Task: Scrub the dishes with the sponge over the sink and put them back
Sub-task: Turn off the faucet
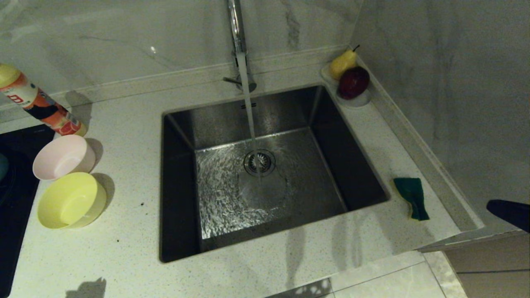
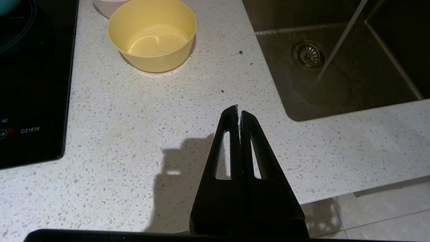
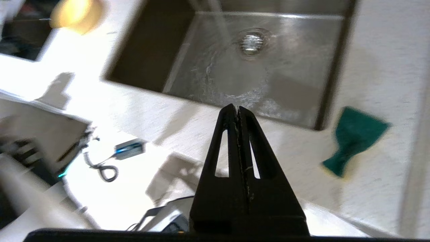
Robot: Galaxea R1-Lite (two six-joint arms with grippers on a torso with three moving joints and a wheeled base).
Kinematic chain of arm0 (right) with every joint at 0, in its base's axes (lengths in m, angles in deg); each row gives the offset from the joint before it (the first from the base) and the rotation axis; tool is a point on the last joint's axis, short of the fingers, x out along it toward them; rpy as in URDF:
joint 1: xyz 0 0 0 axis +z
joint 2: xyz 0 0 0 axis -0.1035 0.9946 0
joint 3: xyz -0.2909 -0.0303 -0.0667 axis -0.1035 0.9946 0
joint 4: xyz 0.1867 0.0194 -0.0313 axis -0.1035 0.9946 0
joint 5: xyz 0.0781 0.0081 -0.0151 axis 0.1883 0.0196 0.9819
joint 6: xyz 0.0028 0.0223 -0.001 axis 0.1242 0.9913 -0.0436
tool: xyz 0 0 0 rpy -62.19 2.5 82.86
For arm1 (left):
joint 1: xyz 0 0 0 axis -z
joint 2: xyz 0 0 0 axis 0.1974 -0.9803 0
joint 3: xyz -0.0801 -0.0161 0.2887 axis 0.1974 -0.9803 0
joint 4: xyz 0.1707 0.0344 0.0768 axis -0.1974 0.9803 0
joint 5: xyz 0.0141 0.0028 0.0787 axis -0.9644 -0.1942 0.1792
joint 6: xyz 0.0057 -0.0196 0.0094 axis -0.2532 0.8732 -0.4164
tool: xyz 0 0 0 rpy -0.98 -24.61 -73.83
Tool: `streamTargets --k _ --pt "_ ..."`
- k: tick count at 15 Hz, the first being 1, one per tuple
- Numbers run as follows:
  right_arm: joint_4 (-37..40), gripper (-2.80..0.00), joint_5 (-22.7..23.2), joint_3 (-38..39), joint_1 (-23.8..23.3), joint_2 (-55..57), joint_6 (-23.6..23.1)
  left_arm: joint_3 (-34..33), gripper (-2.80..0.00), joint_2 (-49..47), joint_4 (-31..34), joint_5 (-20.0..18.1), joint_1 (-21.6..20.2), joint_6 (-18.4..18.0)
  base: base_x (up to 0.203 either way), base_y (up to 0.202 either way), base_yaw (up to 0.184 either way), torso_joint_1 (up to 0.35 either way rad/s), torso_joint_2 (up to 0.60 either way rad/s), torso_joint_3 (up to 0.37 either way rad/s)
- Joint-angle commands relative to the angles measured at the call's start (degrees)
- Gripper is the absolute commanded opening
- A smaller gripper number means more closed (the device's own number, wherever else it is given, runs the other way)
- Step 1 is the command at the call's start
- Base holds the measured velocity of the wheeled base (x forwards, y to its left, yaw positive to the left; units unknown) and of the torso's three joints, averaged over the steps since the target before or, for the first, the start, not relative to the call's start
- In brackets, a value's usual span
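Sink (image 1: 182, 136): steel basin at the centre of the counter, water running from the tap (image 1: 237, 29) onto the drain (image 1: 259, 162); nothing lies in it. Sponge (image 1: 412, 198): green side up, pinched in the middle, on the counter at 3 o'clock of the sink, just beside its rim, apart from either gripper. Dishes: pink bowl (image 1: 64, 157) and yellow bowl (image 1: 71, 200) at 9 o'clock of the sink, touching or nearly so, both upright; a little water shows in the yellow one; a blue bowl cannot be made out. Fruit dish (image 1: 352, 99) with pear and apple at 1 o'clock, no part of the job. Right gripper (image 3: 238, 108): jaws clenched on nothing, over the counter's front edge, at 5 o'clock of the sink. Left gripper (image 2: 238, 109): jaws clenched on nothing, over the bare counter at 7 o'clock of the sink. Step in hand, by judgement: fetching the sponge or a bowl, none being held. Handling note: jaws must spread before descending; take the sponge across its narrow waist, pressing lightly since foam yields; grip a bowl by its rim wall.
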Motion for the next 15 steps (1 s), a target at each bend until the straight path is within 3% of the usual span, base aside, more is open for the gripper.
streamTargets --k 1,5,10,13,15 --pt "1.44 -2.80 4.61 2.64 -3.71 -7.68 0.02 -2.29 -2.80 0.10 -0.11 0.07 0.01 0.05 0.000 0.000 0.000 0.000 0.00 0.000" --pt "6.59 -2.80 8.18 7.35 -8.52 -19.44 0.02 -2.29 -2.80 0.10 -0.11 0.07 0.01 0.05 0.000 0.000 0.000 0.000 0.00 0.000" --pt "8.37 -2.80 7.26 14.35 -13.13 -29.64 -0.48 -2.29 -2.80 0.10 -0.11 0.07 0.01 0.05 0.000 0.000 0.000 0.000 0.00 0.000" --pt "8.20 -2.80 1.96 20.78 -14.15 -35.49 -2.60 -2.29 -2.80 0.10 -0.11 0.00 0.01 0.05 0.000 0.000 0.000 0.000 0.00 0.000" --pt "7.68 -2.80 -6.31 25.51 -13.71 -37.95 -6.75 -2.29 -2.80 0.10 -0.03 0.07 0.01 0.05 0.000 0.000 0.000 0.000 0.00 0.000"
